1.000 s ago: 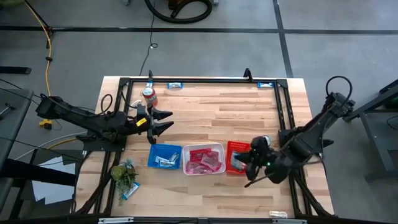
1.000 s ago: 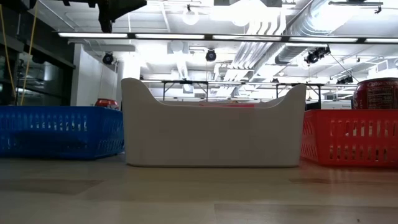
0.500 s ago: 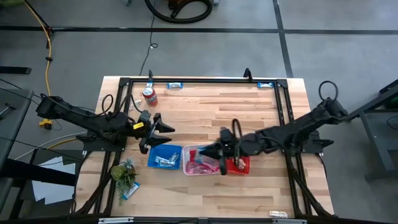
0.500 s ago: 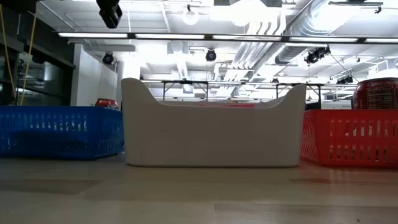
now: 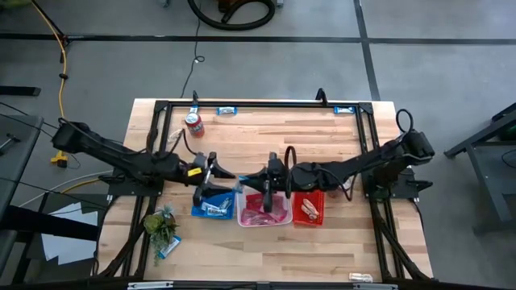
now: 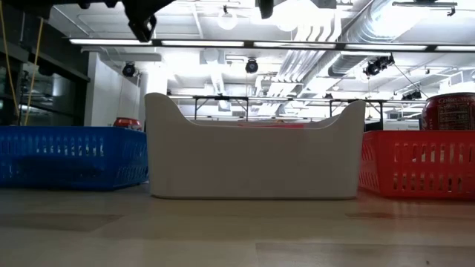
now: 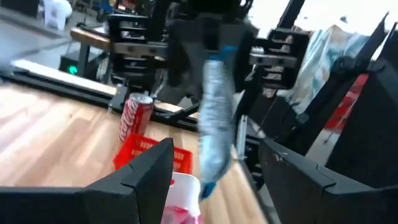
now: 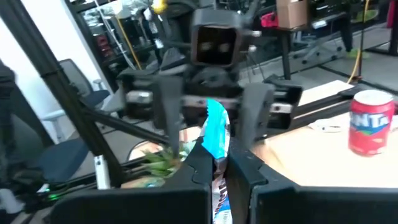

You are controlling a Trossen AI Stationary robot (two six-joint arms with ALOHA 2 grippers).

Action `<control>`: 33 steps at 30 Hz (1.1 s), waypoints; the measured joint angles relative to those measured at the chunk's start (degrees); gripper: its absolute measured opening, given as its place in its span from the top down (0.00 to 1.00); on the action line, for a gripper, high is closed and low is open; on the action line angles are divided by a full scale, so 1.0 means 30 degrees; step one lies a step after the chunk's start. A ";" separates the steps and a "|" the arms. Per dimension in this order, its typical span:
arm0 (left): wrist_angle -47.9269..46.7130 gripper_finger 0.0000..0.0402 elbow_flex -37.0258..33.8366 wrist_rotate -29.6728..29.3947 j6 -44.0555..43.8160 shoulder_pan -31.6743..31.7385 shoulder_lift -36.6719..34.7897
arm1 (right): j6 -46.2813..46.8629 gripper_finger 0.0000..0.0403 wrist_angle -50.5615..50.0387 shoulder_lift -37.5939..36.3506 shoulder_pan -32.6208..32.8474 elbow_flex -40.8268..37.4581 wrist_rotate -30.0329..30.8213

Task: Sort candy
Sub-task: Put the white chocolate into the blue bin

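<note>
My right gripper (image 5: 245, 179) reaches in from the table's right, above the gap between the blue tray (image 5: 199, 211) and the white tray (image 5: 286, 193). It is shut on a blue-and-white candy bar (image 7: 214, 124). My left gripper (image 5: 226, 181) is open and faces it from the left. In the left wrist view its fingers (image 7: 149, 180) stand wide on either side of the bar, apart from it. Blue-and-white bars (image 5: 214, 209) lie in the blue tray and pink packets (image 5: 263, 211) lie in the white tray. My right gripper (image 8: 219, 163) pinches the candy bar between its two fingers, which come level from the table's right. The blue end (image 8: 217, 127) of the bar sticks out past the fingertips. The bar is lifted clear above the trays.
A red tray (image 5: 309, 193) stands right of the white one, with a soda can (image 7: 133, 113) behind it. A second can (image 5: 193, 122) stands near the far left corner. A green plant (image 5: 160, 225) and a loose bar (image 5: 169, 248) lie near the left corner. A black frame (image 5: 266, 105) rims the table.
My right arm swung from the near right of the red tray toward the left, over the red and white trays, up to my left gripper. My left gripper moved right and toward the near edge, over the blue tray.
</note>
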 joint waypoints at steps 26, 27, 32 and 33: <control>-0.4347 0.95 0.2358 -0.1403 0.2534 -0.0130 0.2078 | 0.0667 0.66 -0.1858 -0.1200 -0.0417 -0.0015 -0.0014; -0.5081 0.96 0.2373 -0.1510 0.2489 -0.0130 0.1712 | 0.0322 0.62 -0.2419 -0.1567 -0.0417 -0.0015 0.0309; -1.0169 0.98 0.2373 -0.1645 0.0659 -0.0213 -0.0660 | -0.0720 0.48 -0.5175 -0.3387 -0.0417 -0.0007 0.1835; -1.1364 0.98 0.2373 -0.1659 0.0111 -0.0351 -0.1109 | -0.0700 0.47 -0.5936 -0.3698 -0.0417 -0.0007 0.2036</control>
